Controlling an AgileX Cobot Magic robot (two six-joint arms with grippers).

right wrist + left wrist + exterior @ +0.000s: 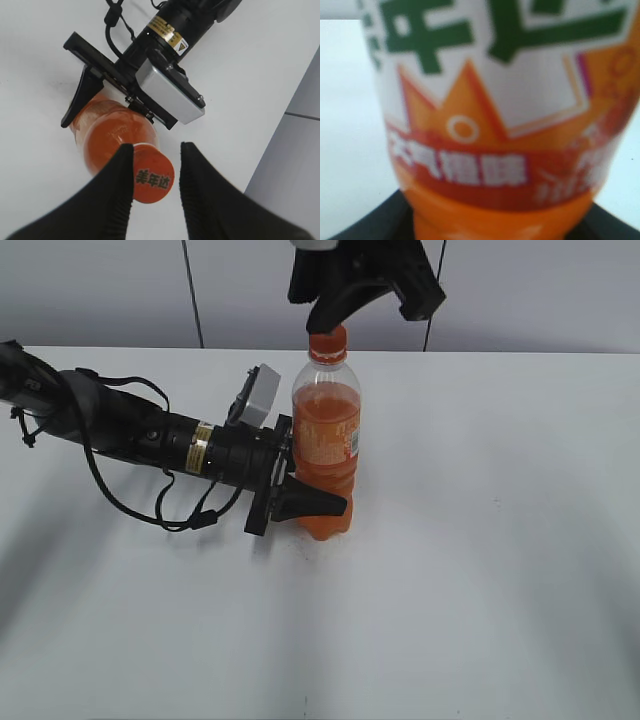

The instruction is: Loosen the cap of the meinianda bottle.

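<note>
The meinianda bottle [326, 445] stands upright mid-counter [480, 570], which is white and matte; a grey panelled wall [540, 290] lies beyond. Left hand [300, 502] clenched on its lower body. Right hand [155, 172] closed on the cap [151, 179].

A robot lab or test bench: a bare white table [480, 570] set against plain grey wall panels [540, 290].

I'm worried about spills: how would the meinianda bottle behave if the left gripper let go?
Likely top-heavy and easy to tip: the meinianda bottle is tall, narrow-based and mostly full. It would probably roll if it fell, being round. The left gripper clamps its lower body, which steadies it while the right gripper brackets the cap.
</note>
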